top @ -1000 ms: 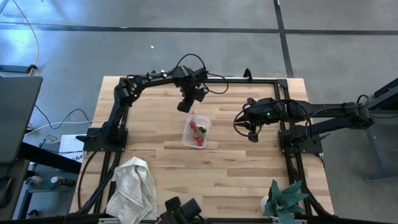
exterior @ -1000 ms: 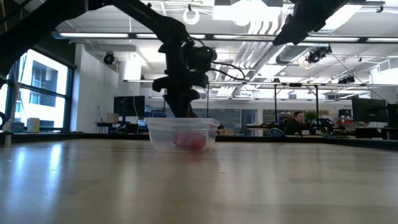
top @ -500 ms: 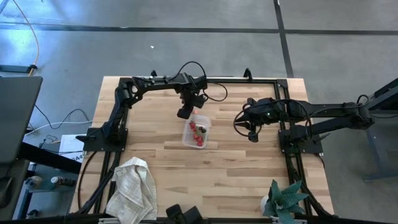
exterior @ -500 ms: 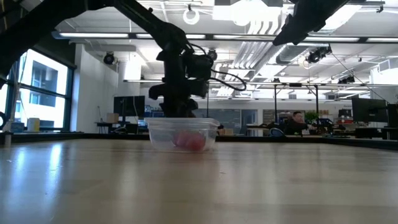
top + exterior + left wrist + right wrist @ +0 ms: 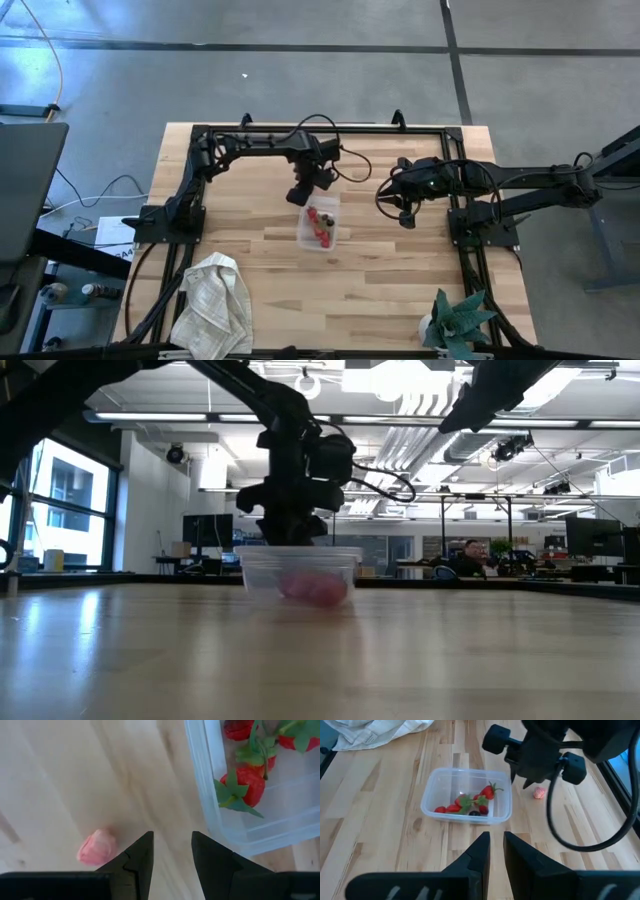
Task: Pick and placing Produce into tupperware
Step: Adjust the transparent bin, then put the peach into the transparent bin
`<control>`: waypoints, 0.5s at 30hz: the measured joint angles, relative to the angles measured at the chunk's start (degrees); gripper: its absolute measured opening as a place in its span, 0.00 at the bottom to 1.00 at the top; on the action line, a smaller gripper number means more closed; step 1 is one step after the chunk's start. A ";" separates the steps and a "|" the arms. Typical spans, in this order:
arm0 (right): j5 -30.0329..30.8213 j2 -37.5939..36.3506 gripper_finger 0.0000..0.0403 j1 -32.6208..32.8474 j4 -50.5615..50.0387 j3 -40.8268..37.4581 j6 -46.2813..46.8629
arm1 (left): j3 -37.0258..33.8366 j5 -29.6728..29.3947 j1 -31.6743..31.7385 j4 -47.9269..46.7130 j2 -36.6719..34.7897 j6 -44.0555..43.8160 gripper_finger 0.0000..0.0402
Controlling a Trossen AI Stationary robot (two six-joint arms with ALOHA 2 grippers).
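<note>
L gripper (image 5: 171, 851) hangs w/ jaws apart, empty, beside small clear plastic tupperware (image 5: 215, 815); loose pink berry (image 5: 96, 848) sits off-centre. Risk: closing misses berry or nudges tub. R gripper (image 5: 493, 851) parked, nearly closed, empty.

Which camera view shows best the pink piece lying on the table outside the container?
The left wrist view: the pink piece lies close and unblocked. The right wrist view shows it small. The high and low views do not show it.

One tupperware (image 5: 466, 802), one pink piece (image 5: 96, 848)
</note>
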 joint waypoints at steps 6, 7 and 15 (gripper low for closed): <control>0.01 0.00 0.12 0.00 0.00 0.00 0.02 | 0.00 -3.01 -0.18 1.50 0.00 2.19 0.31; -0.01 0.00 0.12 0.00 0.00 0.00 0.00 | 0.02 -4.47 -0.13 1.40 0.00 2.97 0.31; 0.01 0.01 0.12 0.00 0.00 0.00 0.04 | 1.40 -8.99 -0.23 0.81 0.00 19.36 0.31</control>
